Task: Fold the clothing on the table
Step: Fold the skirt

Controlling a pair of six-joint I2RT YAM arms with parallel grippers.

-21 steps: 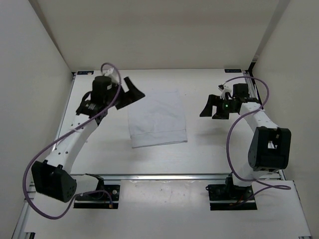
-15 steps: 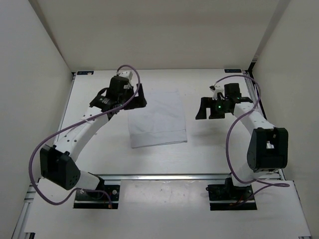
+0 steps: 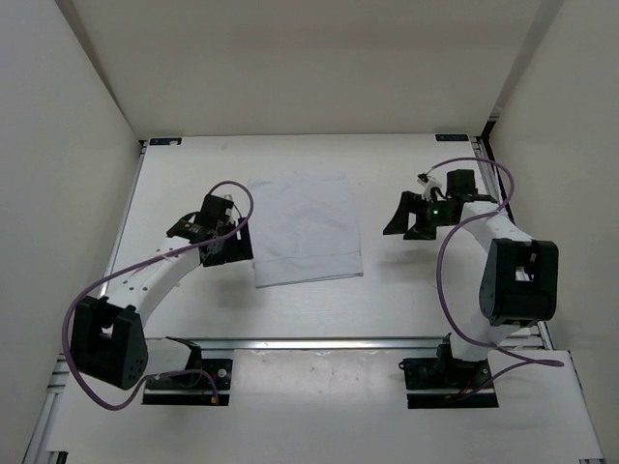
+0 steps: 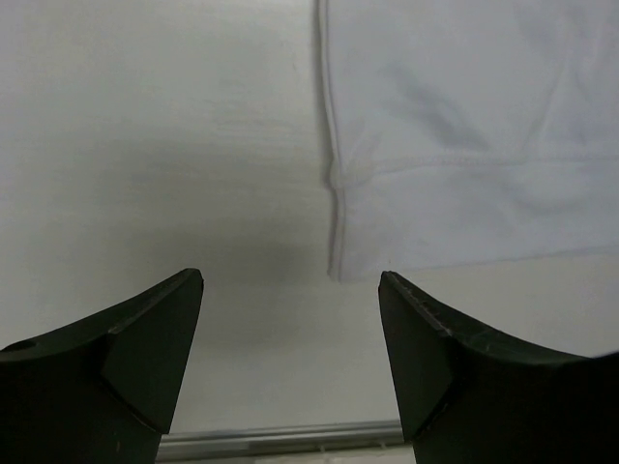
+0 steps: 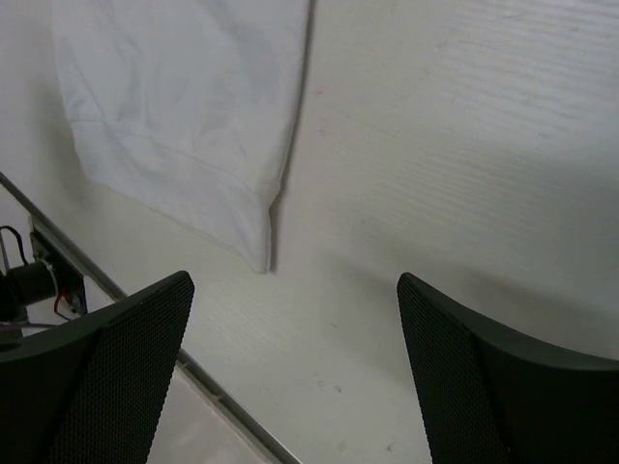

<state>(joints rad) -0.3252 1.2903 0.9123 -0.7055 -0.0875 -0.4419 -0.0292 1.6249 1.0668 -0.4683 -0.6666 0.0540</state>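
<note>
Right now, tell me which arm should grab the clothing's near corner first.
Left. The left gripper, open, sits right beside the clothing's near-left corner; the right gripper, also open, hangs farther off its right edge.

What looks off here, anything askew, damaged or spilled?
Nothing stands out. The cloth lies flat on the table, only slightly skewed to its front edge, with no visible tears or stains. The left pincer and right pincer are open and off it.
</note>
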